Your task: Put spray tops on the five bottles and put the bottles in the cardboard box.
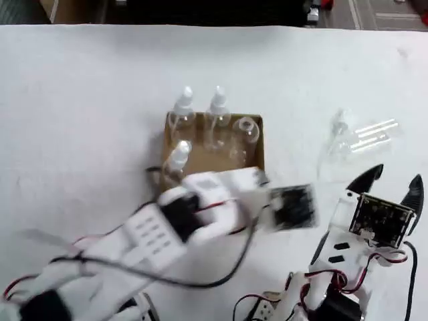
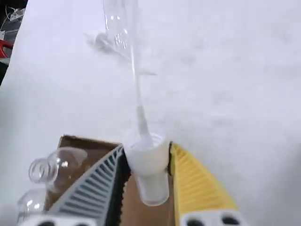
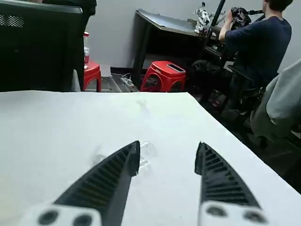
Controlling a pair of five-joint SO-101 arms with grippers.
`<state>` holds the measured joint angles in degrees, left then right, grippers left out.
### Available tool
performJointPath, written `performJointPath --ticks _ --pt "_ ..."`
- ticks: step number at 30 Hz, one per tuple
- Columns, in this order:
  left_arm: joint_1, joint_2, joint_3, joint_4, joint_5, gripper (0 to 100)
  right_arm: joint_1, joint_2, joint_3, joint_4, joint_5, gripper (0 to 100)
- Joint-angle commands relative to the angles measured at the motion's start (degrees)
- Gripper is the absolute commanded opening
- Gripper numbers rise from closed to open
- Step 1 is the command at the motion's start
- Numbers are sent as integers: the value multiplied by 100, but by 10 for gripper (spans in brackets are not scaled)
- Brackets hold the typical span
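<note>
Over the cardboard box (image 2: pixel 70 141), the left tool (image 2: pixel 146 151) is clamped on a spray top (image 2: pixel 148 172) (tube (image 2: pixel 137 96) pointing away).

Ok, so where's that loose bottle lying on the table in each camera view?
High view: the loose bottle lies on the table right of the cardboard box, ahead of the right gripper.
Left wrist view: it lies on the table beyond the held spray top.
Right wrist view: a clear shape, likely it, just past the open fingers.
Shared landmark: the white table.
</note>
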<state>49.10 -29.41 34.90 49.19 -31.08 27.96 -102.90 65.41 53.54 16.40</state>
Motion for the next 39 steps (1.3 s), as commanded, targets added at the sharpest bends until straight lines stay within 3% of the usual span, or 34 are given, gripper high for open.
performJointPath --ticks 1,3,6,11,15,23,31,35,39 --pt "119 1789 -1389 -1108 264 24 171 -31 79 -48 53 173" --pt "101 2475 -1855 -1442 264 24 242 -31 211 -198 53 173" --pt "110 3169 -2549 -1301 352 71 400 -31 492 -532 53 173" --pt "75 3354 -3754 -35 2295 207 655 -31 844 -857 62 173" --pt "-22 3363 -4668 1046 2040 214 681 -31 914 -945 53 173" --pt "-171 3266 -5477 2004 1732 223 690 -31 914 -919 79 173" --pt "-295 1859 -7481 4448 1029 221 620 -31 923 -919 281 173" --pt "-1103 840 -8536 5160 949 210 -101 31 923 -919 1688 173" --pt "-3231 -57 -8738 5248 993 182 -831 31 800 -338 2462 173"
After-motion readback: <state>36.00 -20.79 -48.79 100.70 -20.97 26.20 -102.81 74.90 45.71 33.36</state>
